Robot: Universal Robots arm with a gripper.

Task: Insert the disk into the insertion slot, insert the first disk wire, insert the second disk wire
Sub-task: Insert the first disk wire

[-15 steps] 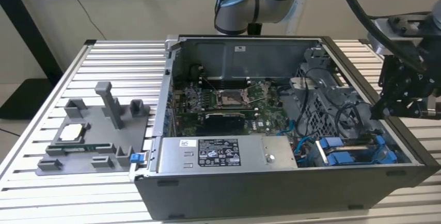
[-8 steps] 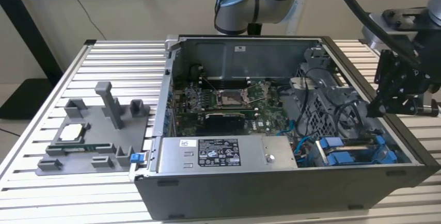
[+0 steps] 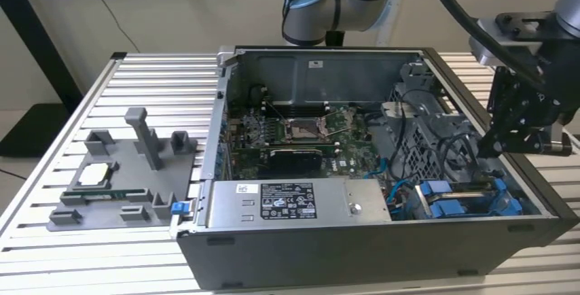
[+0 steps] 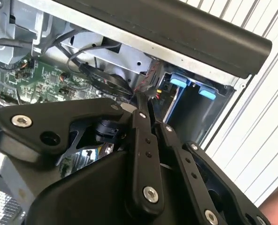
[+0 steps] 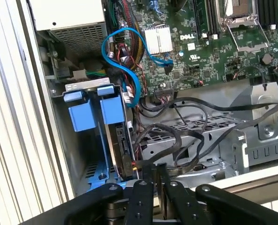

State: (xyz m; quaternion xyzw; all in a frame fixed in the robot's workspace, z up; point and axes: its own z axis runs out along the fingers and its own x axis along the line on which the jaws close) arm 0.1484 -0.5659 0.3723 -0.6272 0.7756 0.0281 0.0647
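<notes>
Slatted metal table (image 3: pixel 81 268) carried open computer case (image 3: pixel 363 254). Claw (image 3: pixel 492 147) hung at exterior view's right, just above slot (image 3: pixel 466 200) with blue tabs (image 5: pixel 89 110). Disk (image 5: pixel 121 150) sat on edge inside slot. Claw fingers (image 5: pixel 154 179) pressed close together; whether they pinched cable, couldn't tell.

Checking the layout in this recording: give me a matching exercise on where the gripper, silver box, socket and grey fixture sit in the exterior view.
Things:
1. gripper
2. silver box
3. socket
4. grey fixture

Places:
a. on the table, outside the case, at the exterior view's left
b. middle of the green board
c. over the case's side at the exterior view's right
d. inside the case, along the wall nearest the exterior camera

Pairs: 1-c, 2-d, 3-b, 4-a
</notes>
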